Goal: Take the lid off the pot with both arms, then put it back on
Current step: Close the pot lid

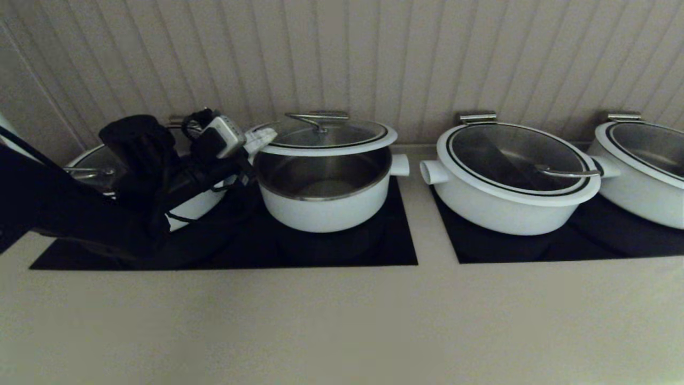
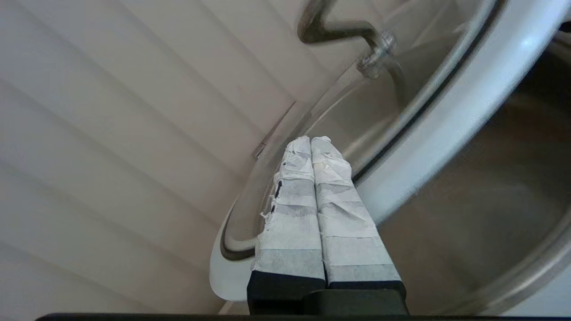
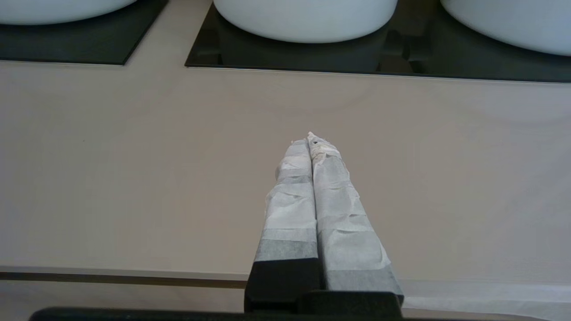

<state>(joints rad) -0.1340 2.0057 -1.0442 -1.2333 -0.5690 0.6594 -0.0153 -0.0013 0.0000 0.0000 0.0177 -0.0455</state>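
Note:
The pot (image 1: 326, 206) stands on the left black cooktop, its steel inside showing. The lid (image 1: 328, 136) hangs raised above it, near level, its steel handle on top. My left gripper (image 1: 262, 140) is shut, its taped fingertips against the lid's left rim. In the left wrist view the shut gripper (image 2: 311, 141) lies against the lid's white rim (image 2: 446, 129), with the pot's inside (image 2: 499, 187) beyond. My right gripper (image 3: 311, 140) is shut and empty, above the bare counter in front of the pots; it is out of the head view.
A wider lidded pot (image 1: 513, 176) sits on the right cooktop (image 1: 534, 251), another (image 1: 641, 166) at the far right. A third pot (image 1: 91, 166) is partly hidden behind my left arm. A ribbed wall stands close behind. The beige counter (image 1: 342, 321) runs along the front.

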